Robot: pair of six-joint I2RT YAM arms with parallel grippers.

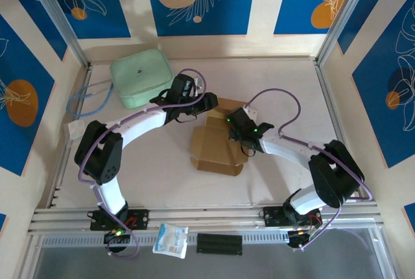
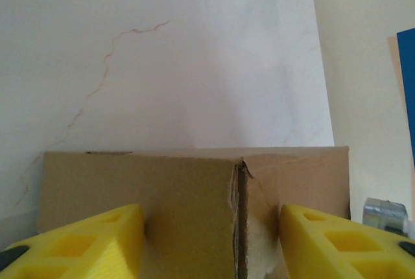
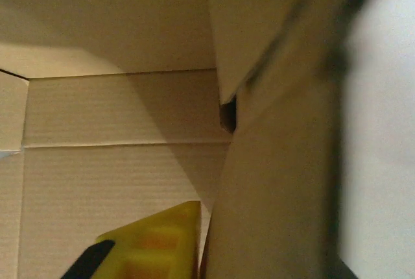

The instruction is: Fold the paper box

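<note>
The paper box [image 1: 216, 144] is brown kraft cardboard, partly folded, lying mid-table with its side flaps raised. My left gripper [image 1: 206, 102] is at the box's far edge. In the left wrist view its yellow fingers [image 2: 97, 237] stand partly closed, either side of two upright cardboard panels [image 2: 162, 194] split by a slit. My right gripper [image 1: 238, 131] is at the box's right wall. In the right wrist view one yellow finger [image 3: 162, 240] sits inside the box against a raised wall [image 3: 272, 194]; the other finger is hidden behind that wall.
A mint-green rounded pouch [image 1: 141, 76] lies at the back left, with a blue cord [image 1: 81, 104] beside it. A white packet [image 1: 172, 240] and a black bar [image 1: 219, 243] rest on the front rail. Metal frame posts line both sides.
</note>
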